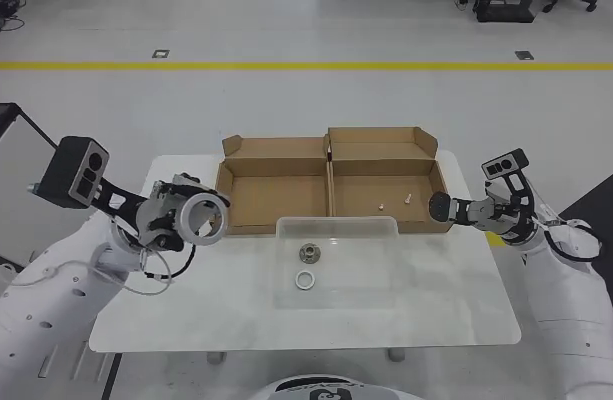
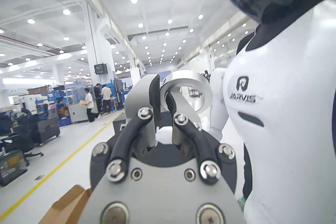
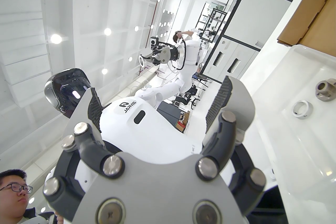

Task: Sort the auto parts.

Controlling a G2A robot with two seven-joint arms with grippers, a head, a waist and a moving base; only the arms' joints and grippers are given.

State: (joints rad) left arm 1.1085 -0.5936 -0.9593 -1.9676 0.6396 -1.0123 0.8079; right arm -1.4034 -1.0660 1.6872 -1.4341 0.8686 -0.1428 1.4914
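Item 1, left claw [image 1: 183, 215]: clamped on the large metal ring [image 1: 203, 217], one finger through the hole and the other against the outer wall. I hold the ring at the claw's tip, clear of the table [image 1: 446, 300], flat face turned upward.

Item 2, left cardboard box [image 1: 276, 200]: just beside the ring, on the claw's inward side, with its near wall standing between the two. I judge this the closest drop point and the left arm by far the nearer. The ring would have to pass over that wall.

Item 3, clear tray [image 1: 361, 275]: in front of both boxes, farther inward from the left claw. It contains a flanged hub [image 1: 308, 252] and a small white ring [image 1: 305, 280], near each other but apart.

Item 4, right cardboard box [image 1: 366, 190]: small pale parts [image 1: 409, 198] on its floor, outer wall just beside the right claw [image 1: 438, 207].

Item 5, right claw: spread wide, gripping nothing, with the tray's parts well apart from it.
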